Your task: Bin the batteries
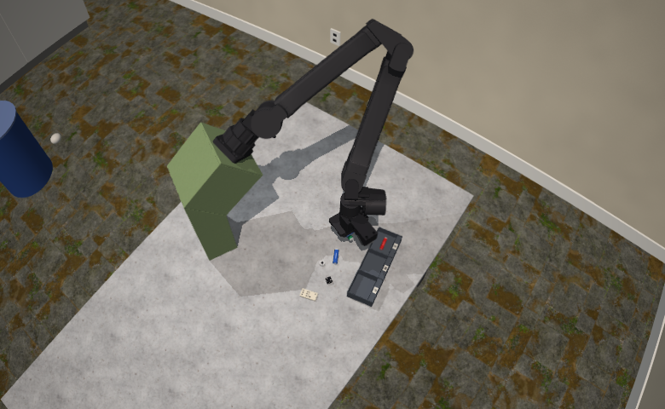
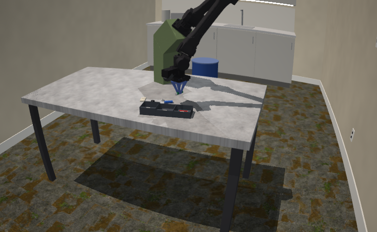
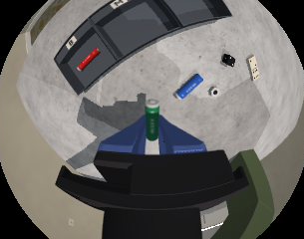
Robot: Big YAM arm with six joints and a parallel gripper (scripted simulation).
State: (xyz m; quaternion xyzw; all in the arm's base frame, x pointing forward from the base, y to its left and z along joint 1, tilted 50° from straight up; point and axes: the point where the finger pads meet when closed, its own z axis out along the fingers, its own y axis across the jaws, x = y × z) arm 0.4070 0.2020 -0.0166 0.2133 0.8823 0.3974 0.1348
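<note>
Carrying step, by my read: the tool (image 3: 152, 134) is nearly shut, clamped on a green battery (image 3: 152, 119) that lies roughly level between its blue fingers, lifted off the desk (image 2: 78, 86). Next move likely needs a short shift over the bin tray (image 3: 78, 75), just beyond the tool, then release. Which compartment is B I cannot read. A red battery (image 3: 90, 59) lies in the tray's near-end compartment. A blue battery (image 3: 189, 86) lies on the desk beside the tray, with small bits past it.

The black arm (image 1: 372, 116) folds sharply at its elbow, wrist pointing down, the gripper (image 3: 152, 134) with jaws clamped on a green battery (image 3: 152, 121)
</note>
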